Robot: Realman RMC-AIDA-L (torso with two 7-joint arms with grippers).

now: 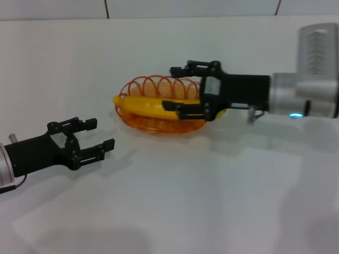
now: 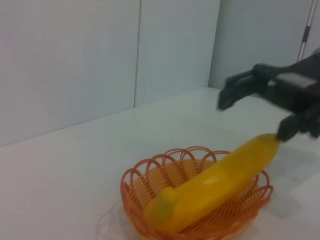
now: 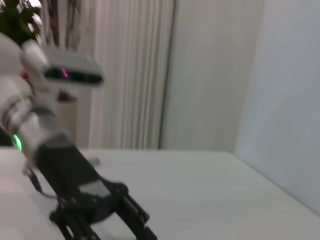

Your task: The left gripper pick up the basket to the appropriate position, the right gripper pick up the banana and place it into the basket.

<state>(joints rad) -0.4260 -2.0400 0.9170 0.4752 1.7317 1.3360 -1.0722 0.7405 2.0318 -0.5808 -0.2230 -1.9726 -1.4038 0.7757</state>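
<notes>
White tabletop [image 1: 185, 201] | banana [image 1: 153, 107] lengthwise in basket [image 1: 159, 124] | right gripper [image 1: 183, 90] spread, above its right end | left gripper [image 1: 92, 136] spread, idle front-left

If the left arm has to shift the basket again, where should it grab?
Probably the looped rim of the basket on its near-left side, facing the open left gripper. The wire loops give a thin edge to pinch. The banana and right gripper crowd the other end.
</notes>
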